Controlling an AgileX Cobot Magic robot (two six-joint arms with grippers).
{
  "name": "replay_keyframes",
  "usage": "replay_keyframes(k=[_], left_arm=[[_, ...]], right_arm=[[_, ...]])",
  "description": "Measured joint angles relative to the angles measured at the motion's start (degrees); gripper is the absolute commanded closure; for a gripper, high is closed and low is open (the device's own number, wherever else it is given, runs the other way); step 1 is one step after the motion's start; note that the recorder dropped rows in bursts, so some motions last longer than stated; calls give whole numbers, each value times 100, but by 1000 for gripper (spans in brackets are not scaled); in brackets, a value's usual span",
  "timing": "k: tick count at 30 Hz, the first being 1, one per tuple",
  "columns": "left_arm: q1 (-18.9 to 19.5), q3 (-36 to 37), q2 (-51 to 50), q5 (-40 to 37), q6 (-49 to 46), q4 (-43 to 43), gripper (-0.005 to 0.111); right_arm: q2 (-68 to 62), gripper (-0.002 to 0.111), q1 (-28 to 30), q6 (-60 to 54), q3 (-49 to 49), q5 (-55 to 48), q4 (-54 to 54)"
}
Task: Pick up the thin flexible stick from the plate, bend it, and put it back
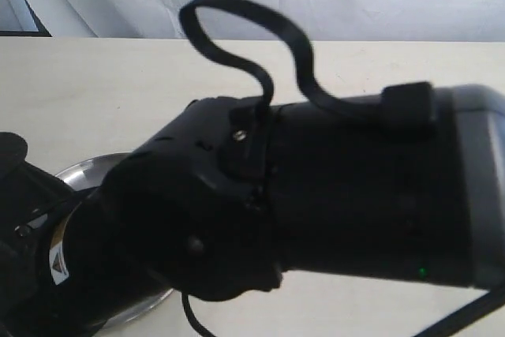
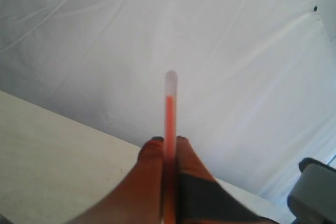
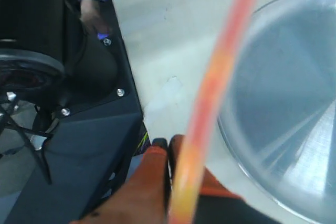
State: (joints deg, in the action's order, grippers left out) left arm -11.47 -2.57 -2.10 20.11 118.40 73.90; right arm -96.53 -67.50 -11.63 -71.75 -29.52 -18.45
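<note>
The thin red-orange stick point(image 2: 170, 114) rises from between the orange fingers of my left gripper point(image 2: 169, 140), which is shut on it; its pale whitish end points away from the jaws. In the right wrist view the same stick point(image 3: 220, 61) curves up from the base of my right gripper point(image 3: 168, 144), whose fingers are pressed together on it. Below and beside that gripper lies the shiny silver plate point(image 3: 294, 103), with nothing on it. Only a sliver of the plate's rim point(image 1: 87, 170) shows in the exterior view, where both grippers and the stick are hidden.
The black body of the right arm point(image 1: 331, 203) with its looping cable fills most of the exterior view. The right arm's wrist sits at the lower left by the plate. A black robot base point(image 3: 79, 129) stands at the table edge. White cloth hangs behind.
</note>
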Motion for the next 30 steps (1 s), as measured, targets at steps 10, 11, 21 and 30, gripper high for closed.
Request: replay_keyframes(k=[10, 11, 21, 30], left_arm=[[0, -20, 0, 71, 23, -616, 106], [0, -20, 0, 71, 13, -715, 106], [0, -20, 0, 71, -9, -901, 106], [0, 25, 0, -9, -219, -901, 92]], right_arm=[[106, 108, 0, 12, 19, 3, -11], [82, 108, 0, 12, 19, 14, -11], [-164, 108, 0, 12, 19, 124, -11], [-303, 108, 0, 12, -14, 137, -11]])
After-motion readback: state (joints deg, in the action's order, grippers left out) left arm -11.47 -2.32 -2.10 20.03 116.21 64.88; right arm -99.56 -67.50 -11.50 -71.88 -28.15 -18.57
